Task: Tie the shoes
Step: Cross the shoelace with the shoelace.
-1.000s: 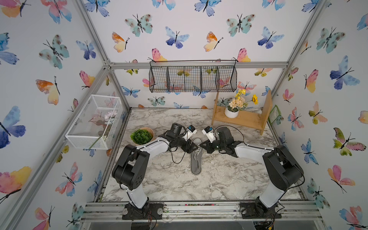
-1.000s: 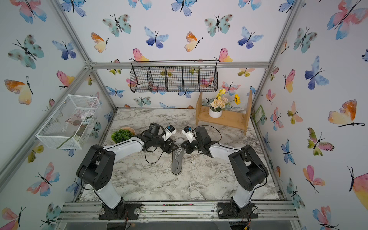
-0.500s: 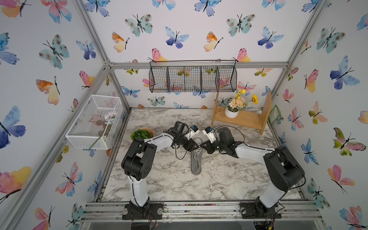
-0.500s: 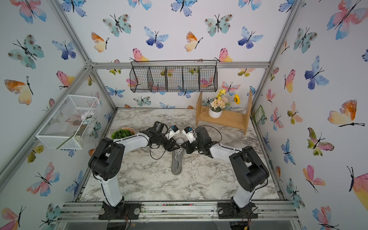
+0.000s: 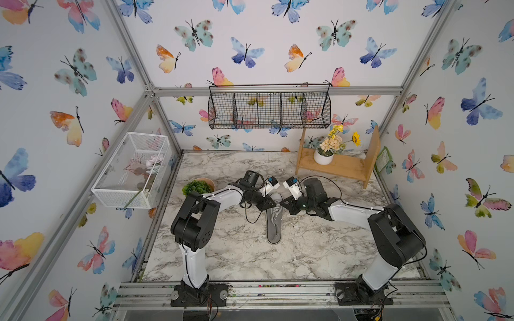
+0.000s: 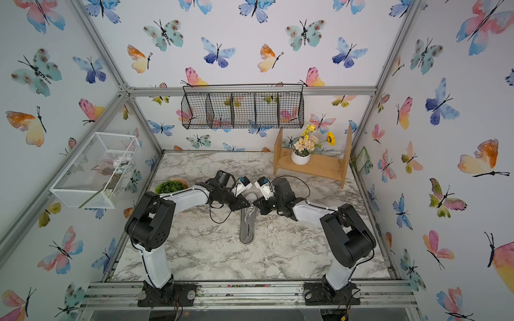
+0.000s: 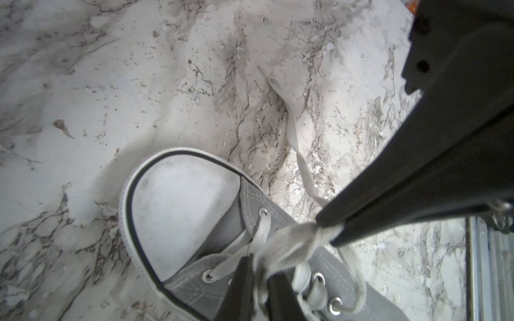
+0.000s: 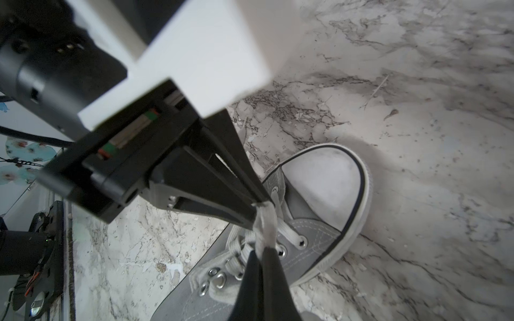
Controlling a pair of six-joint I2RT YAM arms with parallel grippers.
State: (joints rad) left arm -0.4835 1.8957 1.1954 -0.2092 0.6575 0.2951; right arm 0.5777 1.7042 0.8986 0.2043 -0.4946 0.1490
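Butterfly-papered walls (image 5: 264, 41) on an aluminium frame (image 5: 278, 90) enclose a marble-look tabletop (image 5: 250, 258). A black wire basket (image 5: 269, 111) hangs on the back wall; below it to the right stands a wooden shelf (image 5: 342, 168) with a flower pot (image 5: 323, 159), to the left a white mesh box (image 5: 122, 178).

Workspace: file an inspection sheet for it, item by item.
Surface: marble-pattern tabletop, speckled with small flakes.
Job's things: grey sneaker on its sole, toe away from the arm bases; white lace with no finished bow seen, one end trailing on the tabletop.
Clutter: potted green plant; wooden shelf holding a flower pot.
Tools: left tool and right tool both shut on the white lace above the eyelets.
Cables: black cable looping off the left arm beside the sneaker.
Surroundings: butterfly walls; black wire basket; white mesh basket.
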